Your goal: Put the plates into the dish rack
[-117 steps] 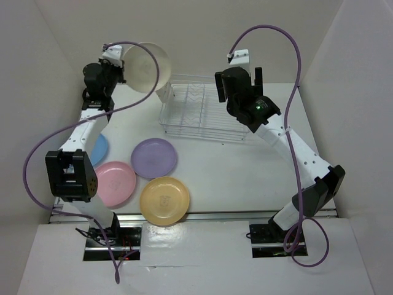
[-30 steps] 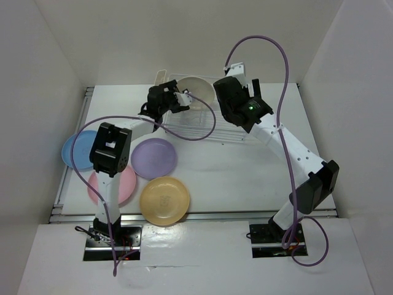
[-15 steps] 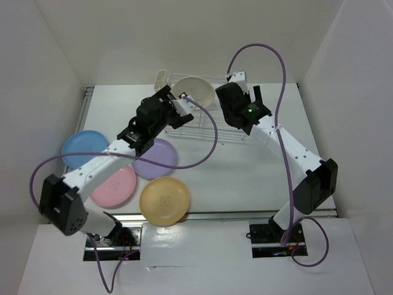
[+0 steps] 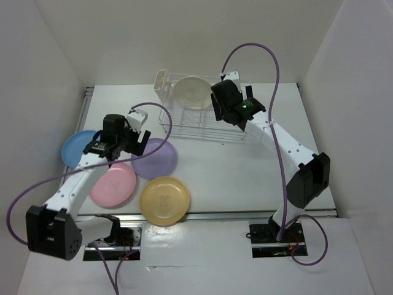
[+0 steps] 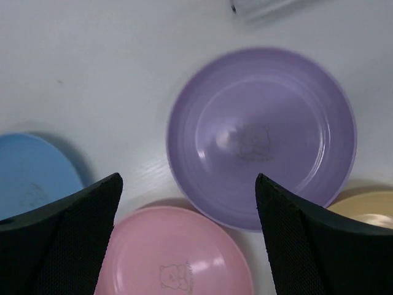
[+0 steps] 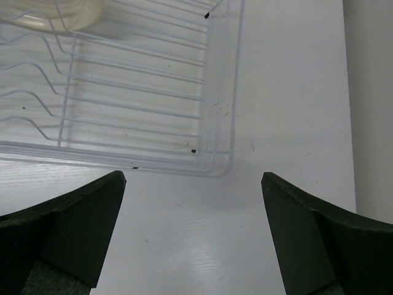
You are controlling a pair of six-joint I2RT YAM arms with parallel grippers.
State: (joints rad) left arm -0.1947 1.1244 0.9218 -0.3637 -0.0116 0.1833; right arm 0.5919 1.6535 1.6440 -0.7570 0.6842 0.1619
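The cream plate (image 4: 191, 92) stands on edge at the far end of the white wire dish rack (image 4: 206, 123), and its rim (image 6: 61, 12) shows in the right wrist view. Blue (image 4: 77, 147), pink (image 4: 113, 184), purple (image 4: 155, 158) and yellow-orange (image 4: 164, 200) plates lie flat on the table. My left gripper (image 4: 116, 147) hovers open and empty above the spot where the purple (image 5: 264, 135), pink (image 5: 175, 258) and blue (image 5: 34, 172) plates meet. My right gripper (image 4: 222, 107) hangs open over the rack's right side (image 6: 141, 104), holding nothing.
A small white cutlery holder (image 4: 162, 81) sits at the rack's far left corner. White walls enclose the table on the left, back and right. Purple cables loop above both arms. The yellow-orange plate lies close to the table's near edge.
My left arm has let go of the cream plate, now standing in the rack, and swung back left over the flat plates. The right gripper has come down over the rack.
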